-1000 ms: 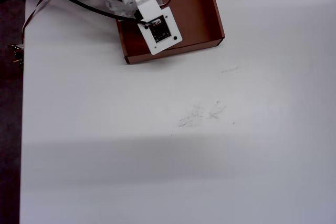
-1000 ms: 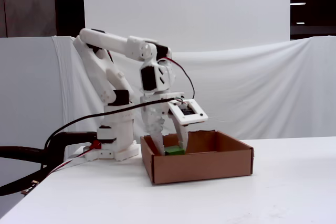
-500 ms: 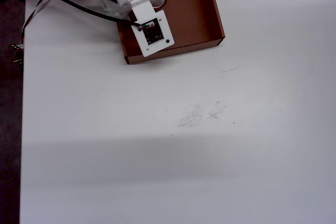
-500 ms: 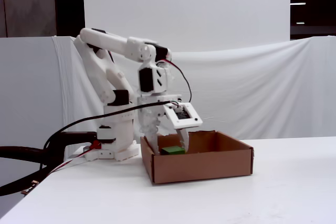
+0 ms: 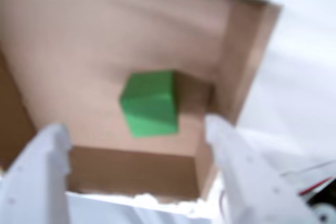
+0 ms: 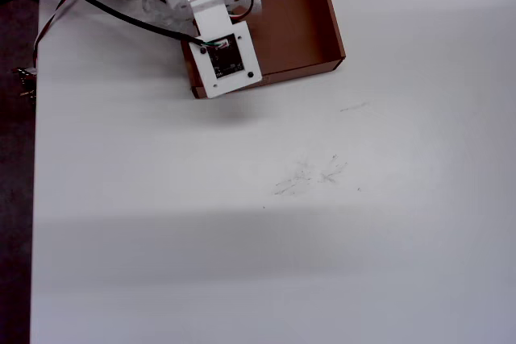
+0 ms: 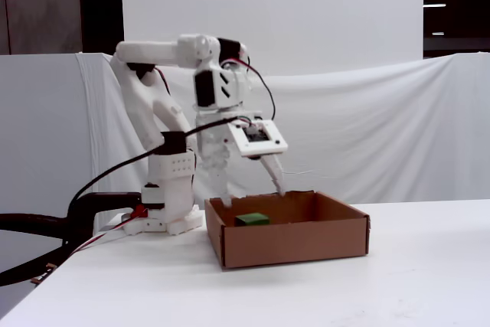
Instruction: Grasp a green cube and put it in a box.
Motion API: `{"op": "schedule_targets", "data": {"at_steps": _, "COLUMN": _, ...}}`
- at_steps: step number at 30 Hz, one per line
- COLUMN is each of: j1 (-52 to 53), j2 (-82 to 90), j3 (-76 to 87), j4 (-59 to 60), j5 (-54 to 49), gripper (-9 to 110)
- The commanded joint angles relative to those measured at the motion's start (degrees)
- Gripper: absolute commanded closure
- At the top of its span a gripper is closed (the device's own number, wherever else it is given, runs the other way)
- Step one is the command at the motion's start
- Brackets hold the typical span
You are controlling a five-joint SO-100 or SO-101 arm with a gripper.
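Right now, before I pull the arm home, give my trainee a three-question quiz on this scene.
1. True or false: the green cube lies inside the box.
2. In the fixed view, the gripper is: A) shut on the cube, B) open above the box, C) resting on the table.
3. In the wrist view, which box feature is the cube nearest?

Key: 1. True. 2. B. 3. A corner, with the near wall at the bottom of the view and a side wall on its right.

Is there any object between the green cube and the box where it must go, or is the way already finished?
Nothing stands in the way: the green cube already lies on the floor of the box, and the open gripper hangs above it, touching nothing.
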Motion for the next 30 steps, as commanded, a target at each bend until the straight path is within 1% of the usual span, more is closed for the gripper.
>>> {"op": "schedule_targets", "data": {"at_steps": 1, "j1": 5.4, "j2": 3.4, "j3": -8.5, "j4": 1.5, "j5": -0.1, "gripper": 67}}
{"op": "schedule_targets", "data": {"at_steps": 4, "j1": 11.2, "j2": 5.4, "j3": -11.5, "j4": 0.5, "j5": -0.7, "gripper": 69}}
{"op": "schedule_targets", "data": {"at_steps": 8, "j1": 17.7, "j2": 9.1, "j3": -12.8, "j4": 1.6, "j5": -9.0, "gripper": 73}}
{"op": "schedule_targets", "data": {"at_steps": 11, "j1": 22.9, "j2": 13.0, "j3": -10.6, "j4": 2.7, "j5": -16.2, "gripper": 76}}
{"op": "schedule_targets", "data": {"at_steps": 14, "j1": 28.2, "j2": 18.8, "j3": -4.6, "j4": 3.0, "j5": -22.4, "gripper": 79}}
{"op": "schedule_targets", "data": {"at_steps": 18, "j1": 33.2, "j2": 28.9, "j3": 8.0, "j4": 2.7, "j5": -29.3, "gripper": 83}}
{"op": "schedule_targets", "data": {"at_steps": 23, "j1": 35.1, "j2": 40.3, "j3": 22.9, "j4": 2.8, "j5": -34.5, "gripper": 85}}
{"op": "schedule_targets", "data": {"at_steps": 27, "j1": 36.4, "j2": 46.5, "j3": 29.6, "j4": 3.8, "j5": -40.2, "gripper": 85}}
{"op": "schedule_targets", "data": {"at_steps": 30, "j1": 37.1, "j2": 50.0, "j3": 33.2, "j4": 3.9, "j5": -42.2, "gripper": 85}}
